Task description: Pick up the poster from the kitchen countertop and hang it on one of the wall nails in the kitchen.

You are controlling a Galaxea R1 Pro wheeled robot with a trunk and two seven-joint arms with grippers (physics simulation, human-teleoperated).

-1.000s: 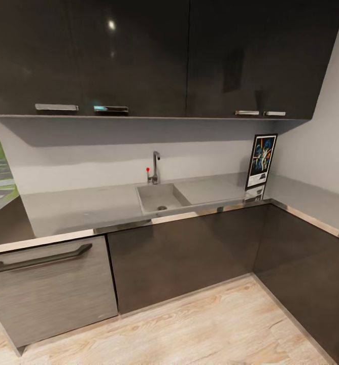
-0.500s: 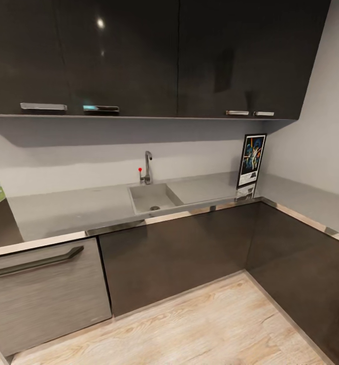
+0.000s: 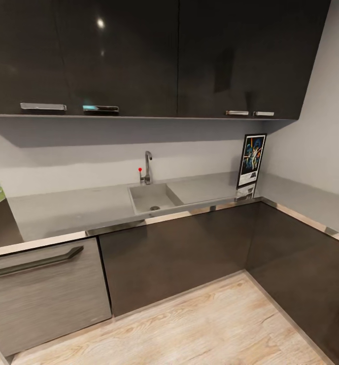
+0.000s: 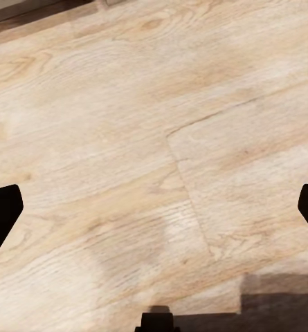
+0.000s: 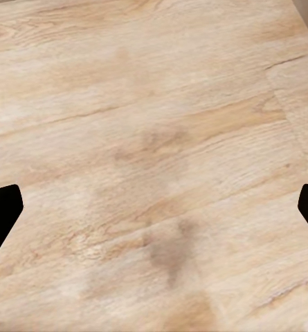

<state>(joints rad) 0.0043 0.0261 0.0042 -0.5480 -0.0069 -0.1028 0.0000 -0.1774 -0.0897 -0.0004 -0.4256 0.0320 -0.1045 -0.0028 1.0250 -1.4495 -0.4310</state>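
1. Your head view looks down into an L-shaped kitchen corner: the table (image 3: 88, 205), a smooth grey worktop with a shiny metal front edge, runs along the back wall and turns toward you on the right.
2. The poster (image 3: 251, 160) stands upright at the far right end of the table's back run, in the corner where the two walls meet (thin black frame, white border, colourful figures on dark blue). Its foot is on the table and its back is against or close to the wall; you cannot tell which.
3. A square sink (image 3: 154, 197) is sunk into the table left of the poster, well apart from it, with a metal tap (image 3: 147, 167) behind it and a small red-tipped knob (image 3: 139, 171) just beside the tap.
4. Dark glossy upper cabinets (image 3: 139, 56) hang above the table, and dark lower cabinets (image 3: 174, 253) sit under it; a grey wood-grain drawer front (image 3: 42, 294) with a dark bar handle is at the lower left.
5. Your left jaws (image 4: 154, 214) stand wide open with nothing between them, the dark fingertips (image 4: 1, 214) at the picture's edges over pale wooden floor (image 4: 126, 138).
6. Your right jaws (image 5: 154, 214) are likewise spread wide and hold nothing, pointing at the same pale floor planks.
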